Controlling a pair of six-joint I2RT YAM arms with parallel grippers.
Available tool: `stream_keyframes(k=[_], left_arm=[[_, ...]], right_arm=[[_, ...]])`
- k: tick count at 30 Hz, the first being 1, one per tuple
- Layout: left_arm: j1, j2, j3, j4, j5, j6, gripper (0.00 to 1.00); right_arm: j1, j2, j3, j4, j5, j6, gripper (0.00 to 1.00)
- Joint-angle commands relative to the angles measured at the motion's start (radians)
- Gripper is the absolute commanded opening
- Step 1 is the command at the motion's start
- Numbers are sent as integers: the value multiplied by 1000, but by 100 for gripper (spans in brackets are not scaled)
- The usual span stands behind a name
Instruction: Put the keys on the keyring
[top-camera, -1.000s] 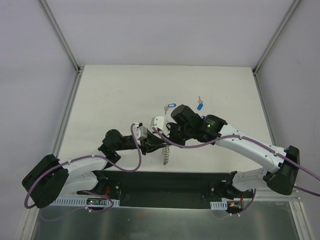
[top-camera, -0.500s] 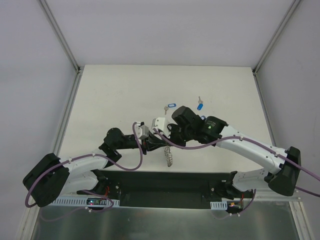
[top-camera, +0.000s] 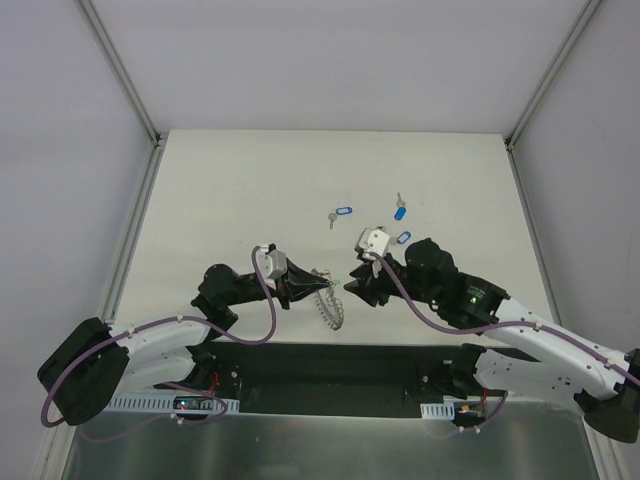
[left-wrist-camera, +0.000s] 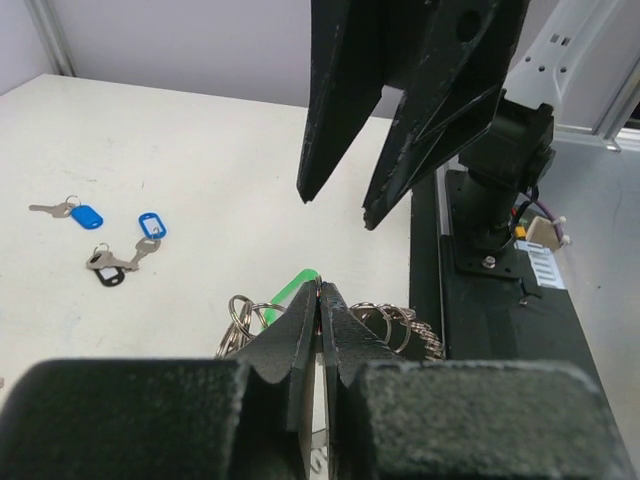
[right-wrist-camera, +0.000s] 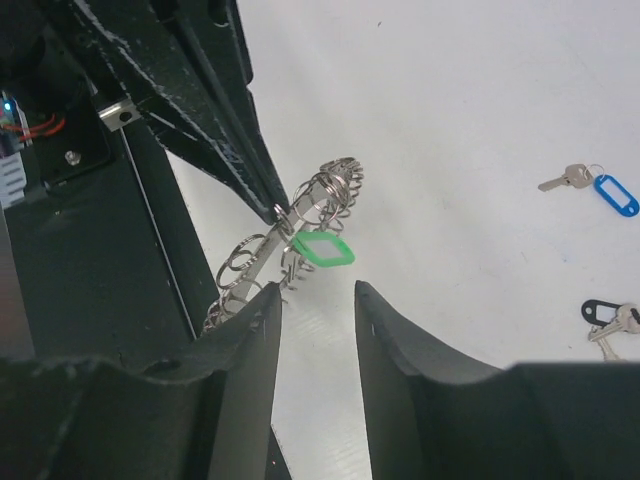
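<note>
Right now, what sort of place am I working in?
Probably a lab robot test cell: a white table walled by plain panels on aluminium posts, with a few tagged keys laid out as props.

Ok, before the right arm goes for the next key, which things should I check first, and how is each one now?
1. Left gripper shut on the keyring: ok.
2. Right gripper open and holding nothing: ok.
3. Green tag hanging at the keyring: ok. Fully threaded on it: cannot tell.
4. Four loose keys lying on the table, none covered: ok.
5. Keyring lifted off the table: cannot tell.
</note>
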Motion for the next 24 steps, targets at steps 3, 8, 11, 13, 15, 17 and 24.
stream_keyframes(k=[3,8,11,13,15,17,24], left_arm=[[-8,-34,-21,207,2,-89,0],[-9,-30,-9,250,24,-115,0],[-9,-10,-10,319,22,-133,0],[-8,1,-13,348,18,-155,0],[-8,18,-18,386,10,-176,0],[-9,29,-18,402,5,-182,0],[-9,24,-6,417,-1,-179,0]], right_arm=[[-73,-71,-106,276,-163,160,38],[-112,-47,-109,318,-295,150,37],[-132,-31,-101,329,-347,141,37],[-162,-14,-95,327,-381,139,37],[-181,-2,-84,329,-447,139,36],[-195,9,-81,329,-493,136,35],[-231,65,-76,338,-591,133,31]])
